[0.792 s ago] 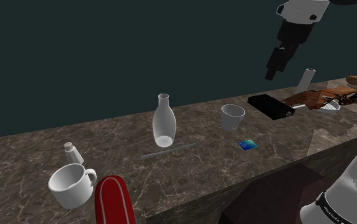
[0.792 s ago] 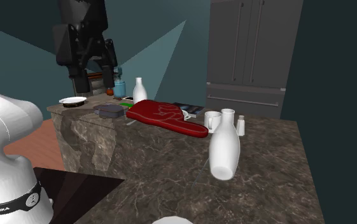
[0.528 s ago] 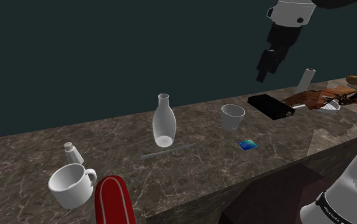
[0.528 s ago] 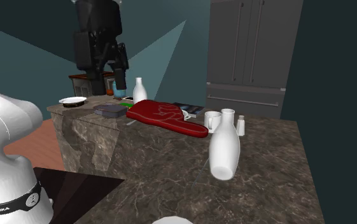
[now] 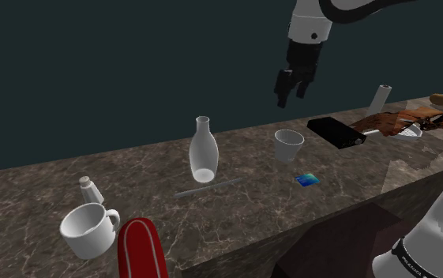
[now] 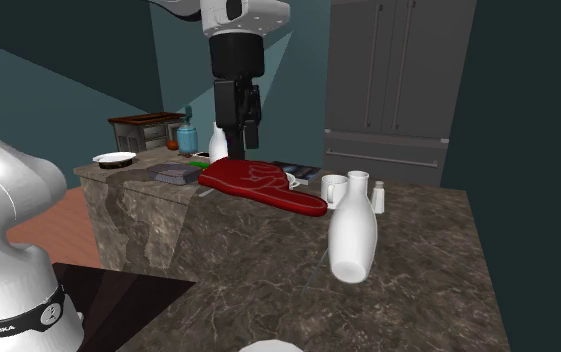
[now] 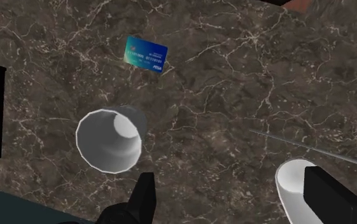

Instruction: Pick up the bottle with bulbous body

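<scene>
The bottle (image 5: 202, 154) is pale and translucent, with a narrow neck over a rounded body. It stands upright mid-counter and looks white in the second exterior view (image 6: 353, 235). My black gripper (image 5: 289, 93) hangs open and empty high over the counter, above the white cup (image 5: 288, 144) and to the shoulder view's right of the bottle. In the second exterior view the gripper (image 6: 236, 150) points down in front of the red mitt. In the wrist view the gripper (image 7: 234, 197) has its fingers wide apart, and the bottle (image 7: 291, 181) is partly hidden by one fingertip (image 7: 326, 194).
On the marble counter (image 5: 46, 185) lie a blue card (image 5: 307, 179), a black box (image 5: 336, 132), a thin grey rod (image 5: 209, 187), a white mug (image 5: 91, 229), a small shaker (image 5: 91, 189) and a red mitt (image 5: 140, 249). A second white bottle (image 6: 216, 140) stands far back.
The arm has swung toward the shoulder view's left, from above the black box to above the cup, closer to the bottle. The fingers stay open. Nothing on the counter moved.
</scene>
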Controlling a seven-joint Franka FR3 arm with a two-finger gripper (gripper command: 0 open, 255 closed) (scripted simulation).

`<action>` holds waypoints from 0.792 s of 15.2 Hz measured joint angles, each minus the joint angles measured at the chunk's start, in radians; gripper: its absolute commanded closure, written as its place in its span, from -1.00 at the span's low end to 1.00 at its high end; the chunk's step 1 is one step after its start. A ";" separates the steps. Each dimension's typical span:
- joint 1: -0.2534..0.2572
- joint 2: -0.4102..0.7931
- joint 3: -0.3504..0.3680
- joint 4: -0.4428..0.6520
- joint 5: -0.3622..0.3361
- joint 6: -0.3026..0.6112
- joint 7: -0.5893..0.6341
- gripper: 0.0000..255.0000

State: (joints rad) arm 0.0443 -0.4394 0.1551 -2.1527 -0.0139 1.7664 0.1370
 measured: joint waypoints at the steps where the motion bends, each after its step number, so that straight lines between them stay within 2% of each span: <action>1: 0.002 0.033 0.012 0.018 0.003 0.011 0.019 -1.00; 7: 0.015 0.251 0.073 0.177 0.001 0.041 0.128 -1.00; 12: 0.039 0.452 0.115 0.367 -0.025 0.028 0.224 -1.00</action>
State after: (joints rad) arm 0.0832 0.0125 0.2698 -1.7856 -0.0387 1.7940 0.3605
